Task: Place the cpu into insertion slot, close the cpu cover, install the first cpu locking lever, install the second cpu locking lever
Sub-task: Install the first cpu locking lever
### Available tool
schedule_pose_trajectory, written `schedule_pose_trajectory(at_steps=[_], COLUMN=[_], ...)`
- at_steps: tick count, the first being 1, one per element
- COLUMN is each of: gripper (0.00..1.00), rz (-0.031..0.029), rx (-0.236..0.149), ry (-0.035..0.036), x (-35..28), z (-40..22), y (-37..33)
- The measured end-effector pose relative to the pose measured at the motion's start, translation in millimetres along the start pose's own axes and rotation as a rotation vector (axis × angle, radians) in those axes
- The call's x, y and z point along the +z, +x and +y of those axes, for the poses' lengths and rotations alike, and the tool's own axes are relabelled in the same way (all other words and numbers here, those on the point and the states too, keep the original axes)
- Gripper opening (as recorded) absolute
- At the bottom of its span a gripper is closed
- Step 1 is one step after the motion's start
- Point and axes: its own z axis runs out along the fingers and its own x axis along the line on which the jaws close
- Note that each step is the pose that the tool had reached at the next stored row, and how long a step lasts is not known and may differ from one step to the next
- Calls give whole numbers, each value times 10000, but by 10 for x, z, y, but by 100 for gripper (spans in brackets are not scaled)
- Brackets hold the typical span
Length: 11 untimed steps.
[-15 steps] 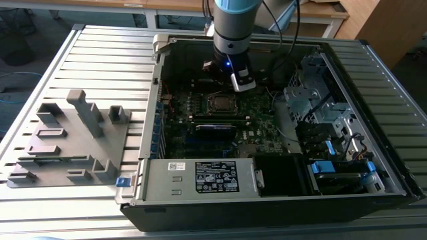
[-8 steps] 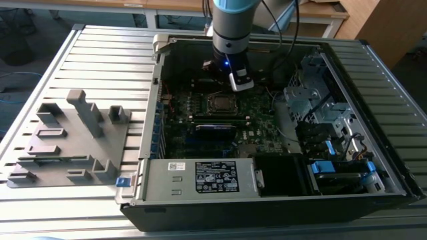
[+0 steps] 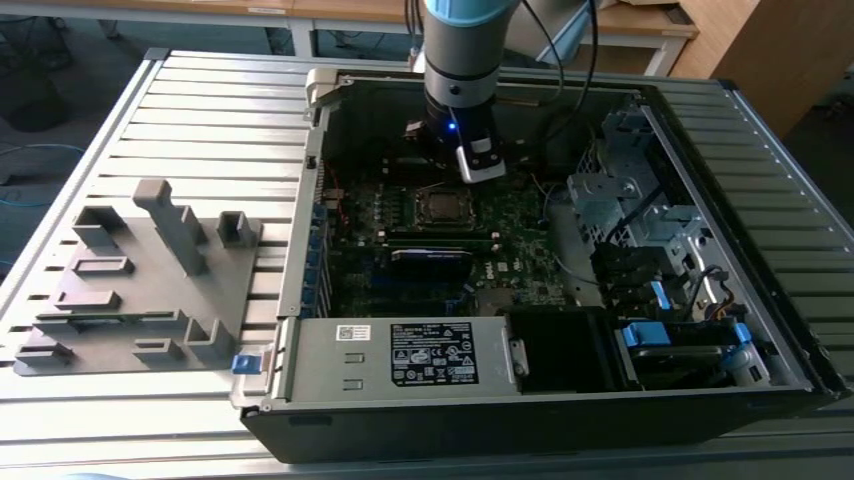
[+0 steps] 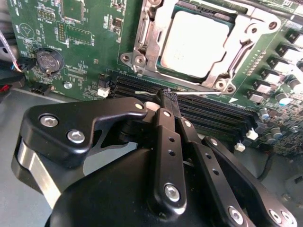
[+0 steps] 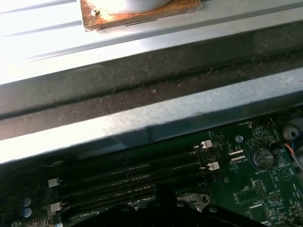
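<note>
The cpu (image 4: 196, 42), a dull silver square, lies in the insertion slot (image 3: 441, 205) on the green board. The silver cpu cover (image 4: 158, 23) lies flat around it. A thin silver locking lever (image 4: 208, 92) runs along the socket's edge beside the memory slots, standing off the board. My gripper (image 4: 168, 97) is shut, and its black fingertips rest against this lever's wire. In the exterior view the gripper (image 3: 461, 165) hangs just behind the socket, inside the open computer case. The wire is not pinched between the fingers.
Long black memory slots (image 5: 137, 175) lie beside the socket, near a coin battery (image 4: 47, 60). The case wall (image 5: 156, 118) and a drive cage (image 3: 627, 200) stand close by. A grey parts fixture (image 3: 134, 270) sits on the slatted table at the exterior view's left.
</note>
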Motion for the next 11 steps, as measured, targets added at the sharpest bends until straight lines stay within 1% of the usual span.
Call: schedule_pose_trajectory(at_steps=[3, 11], gripper=[11, 11], rz=[-42, -77], rx=[144, 277], ry=[3, 7], x=[2, 9], z=[1, 10], y=[3, 15])
